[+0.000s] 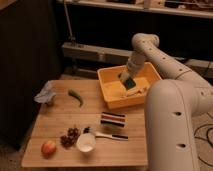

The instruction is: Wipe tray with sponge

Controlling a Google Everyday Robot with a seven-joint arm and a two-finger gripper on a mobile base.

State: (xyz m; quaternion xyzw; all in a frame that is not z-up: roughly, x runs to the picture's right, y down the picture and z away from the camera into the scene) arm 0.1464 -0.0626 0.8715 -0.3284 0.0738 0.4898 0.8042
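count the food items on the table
3: green pepper at back left, grapes near the front edge, apple left of them. The arm may hide more on the right. The gripper holds the sponge inside the tray.

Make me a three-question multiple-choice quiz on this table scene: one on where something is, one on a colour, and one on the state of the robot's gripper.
1. Where is the sponge?
A. On the table beside the tray
B. Inside the tray
C. Under the table

2. What colour is the tray?
A. Yellow-orange
B. Blue
C. White

3. How do the jaws of the gripper stand?
A. Wide open above the table
B. Out of sight
C. Shut on the sponge

Answers:
1 B: the sponge sits within the tray's walls, at the gripper's tip.
2 A: the tray's walls and rim are plainly yellow-orange.
3 C: the gripper reaches down into the tray with the sponge pinched at its tip.
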